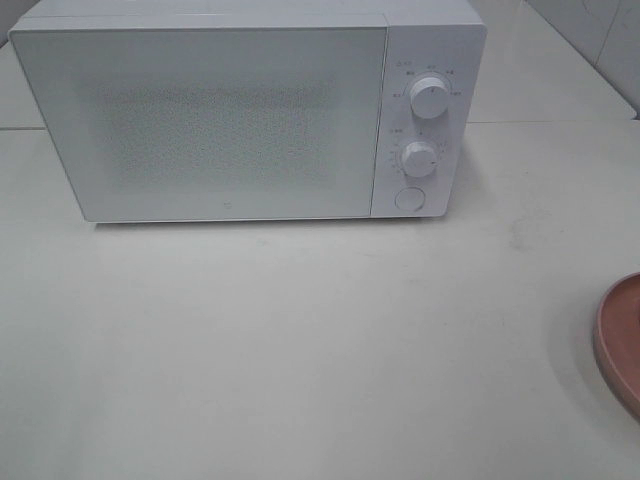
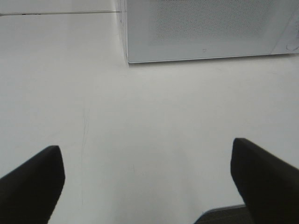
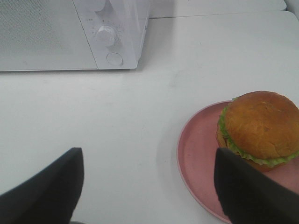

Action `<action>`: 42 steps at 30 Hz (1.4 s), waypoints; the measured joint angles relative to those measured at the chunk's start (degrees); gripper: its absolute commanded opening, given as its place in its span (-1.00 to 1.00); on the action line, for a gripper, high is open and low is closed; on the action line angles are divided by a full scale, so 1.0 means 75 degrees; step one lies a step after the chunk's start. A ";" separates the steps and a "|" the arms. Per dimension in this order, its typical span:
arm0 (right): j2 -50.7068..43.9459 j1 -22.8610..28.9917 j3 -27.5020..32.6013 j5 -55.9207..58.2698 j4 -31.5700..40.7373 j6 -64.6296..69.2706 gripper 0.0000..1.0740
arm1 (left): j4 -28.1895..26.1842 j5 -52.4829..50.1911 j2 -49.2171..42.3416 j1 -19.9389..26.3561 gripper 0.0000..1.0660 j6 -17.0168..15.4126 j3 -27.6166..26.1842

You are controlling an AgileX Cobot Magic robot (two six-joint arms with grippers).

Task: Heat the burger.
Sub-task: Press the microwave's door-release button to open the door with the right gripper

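The left gripper (image 2: 145,156) and right gripper (image 3: 148,161) gape wide and empty, and the golden-brown bun burger (image 3: 259,126) sits on a round pink plate (image 3: 196,156) at the white table's (image 1: 300,350) right side.

White microwave (image 1: 230,120) with shut door, and a pink plate (image 3: 196,154), on a white table (image 1: 300,350).
The microwave stands well ahead of the left pincer (image 2: 145,147), with its door facing it. Its control panel, ahead of the right pincer (image 3: 148,151), carries an upper knob (image 1: 430,97), a lower knob (image 1: 419,158) and a round button (image 1: 409,199). The plate lies close beside the right pincer, part of its rim hidden behind one finger.
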 measured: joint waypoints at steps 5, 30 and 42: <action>0.0107 0.0000 -0.0153 -0.0107 0.0000 0.0000 0.40 | 0.0000 0.0000 0.0000 0.0000 0.66 0.0000 0.0000; 0.2857 0.0000 -0.0290 -0.2460 0.0000 0.0000 0.40 | 0.0000 0.0008 0.0000 0.0000 0.66 0.0000 0.0000; 0.4301 0.0000 -0.0290 -0.3980 0.0000 0.0000 0.40 | 0.0000 0.0008 0.0000 0.0000 0.66 0.0000 0.0000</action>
